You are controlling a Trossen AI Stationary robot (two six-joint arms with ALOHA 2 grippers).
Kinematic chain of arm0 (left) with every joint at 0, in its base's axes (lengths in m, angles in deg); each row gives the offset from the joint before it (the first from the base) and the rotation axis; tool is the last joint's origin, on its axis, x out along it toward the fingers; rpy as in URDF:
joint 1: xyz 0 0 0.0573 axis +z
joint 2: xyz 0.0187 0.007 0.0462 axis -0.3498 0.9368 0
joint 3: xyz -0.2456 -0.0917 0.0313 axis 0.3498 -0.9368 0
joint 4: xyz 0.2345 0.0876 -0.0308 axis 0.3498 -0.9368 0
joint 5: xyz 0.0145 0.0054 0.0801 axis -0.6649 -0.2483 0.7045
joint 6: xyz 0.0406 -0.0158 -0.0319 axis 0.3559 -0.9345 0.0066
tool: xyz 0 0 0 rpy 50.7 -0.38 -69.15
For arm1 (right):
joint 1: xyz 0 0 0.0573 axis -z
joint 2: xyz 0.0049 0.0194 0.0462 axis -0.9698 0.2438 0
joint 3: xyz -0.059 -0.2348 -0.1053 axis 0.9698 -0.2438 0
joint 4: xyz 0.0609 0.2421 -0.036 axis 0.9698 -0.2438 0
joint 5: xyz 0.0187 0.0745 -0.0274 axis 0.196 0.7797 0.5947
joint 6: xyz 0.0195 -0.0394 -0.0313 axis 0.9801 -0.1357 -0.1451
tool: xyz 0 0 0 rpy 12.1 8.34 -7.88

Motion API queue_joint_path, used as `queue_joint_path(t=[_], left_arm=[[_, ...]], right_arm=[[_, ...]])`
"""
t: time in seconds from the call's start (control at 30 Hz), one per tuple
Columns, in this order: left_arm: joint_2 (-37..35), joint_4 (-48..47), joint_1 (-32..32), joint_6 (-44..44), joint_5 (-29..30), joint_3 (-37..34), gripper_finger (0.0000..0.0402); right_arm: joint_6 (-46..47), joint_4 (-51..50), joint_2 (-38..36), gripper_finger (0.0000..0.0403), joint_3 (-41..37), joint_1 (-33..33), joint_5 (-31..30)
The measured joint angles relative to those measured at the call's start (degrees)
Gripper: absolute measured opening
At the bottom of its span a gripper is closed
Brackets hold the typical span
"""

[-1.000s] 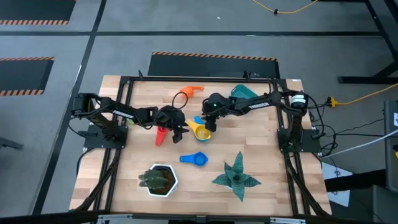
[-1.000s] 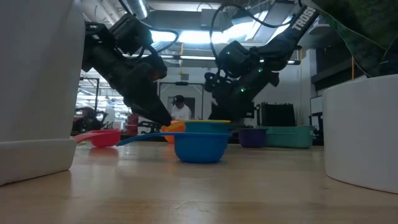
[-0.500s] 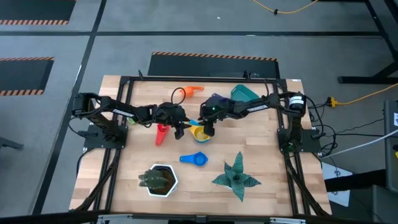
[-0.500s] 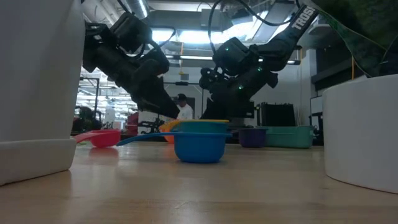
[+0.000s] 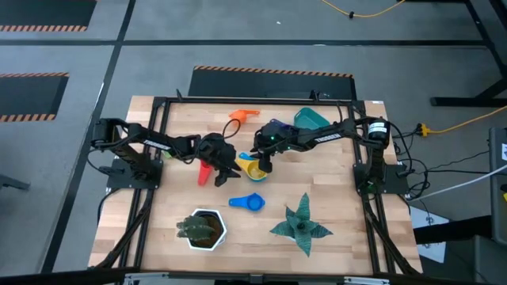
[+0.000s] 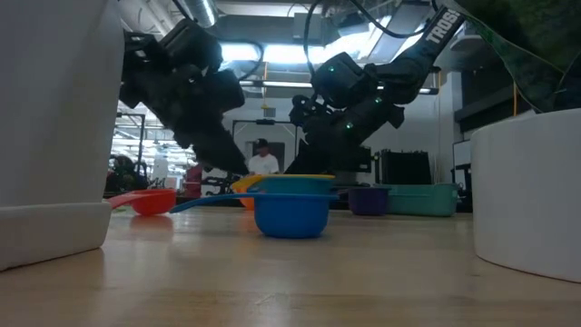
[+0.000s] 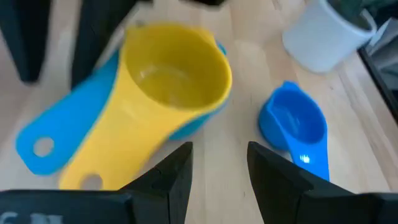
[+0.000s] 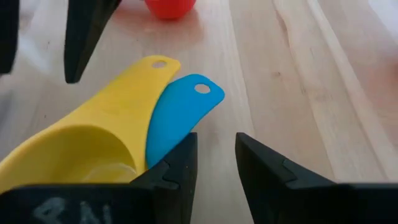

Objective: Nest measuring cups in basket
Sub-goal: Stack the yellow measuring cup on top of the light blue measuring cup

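**Two claws hovering by the yellow cup**

My left claw (image 5: pixel 227 172) hangs over mid-bench, fingers apart and empty, just beside the yellow cup (image 7: pixel 176 74). That cup already sits inside the light blue cup (image 7: pixel 59 140), handles fanned side by side. My right claw (image 5: pixel 264 164) hovers at the pair's other side, fingers apart too, nothing held. The red cup (image 5: pixel 205 171) lies beside my left arm, the dark blue cup (image 5: pixel 249 203) nearer the front edge, the orange cup (image 5: pixel 242 115) by the back edge. The basket (image 5: pixel 310 118) waits near the back right corner. These look light, stiff, slick plastic; I'd pinch the flat handles, not the round bowls.
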Motion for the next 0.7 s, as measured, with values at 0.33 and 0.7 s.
queue_joint_path(t=[0.33, 0.7], left_arm=[[0.0, -3.5, -1.2, 0.7, 11.3, 0.0, 0.0146], [0.0, -0.7, 0.5, 1.7, 13.6, 0.0, 0.0146]], right_arm=[[-0.6, 0.1, 0.0, 0.0113, 0.0, 0.0, 0.0], [-1.4, 0.1, 0.0, 0.0113, 0.0, 0.0, 1.9]])
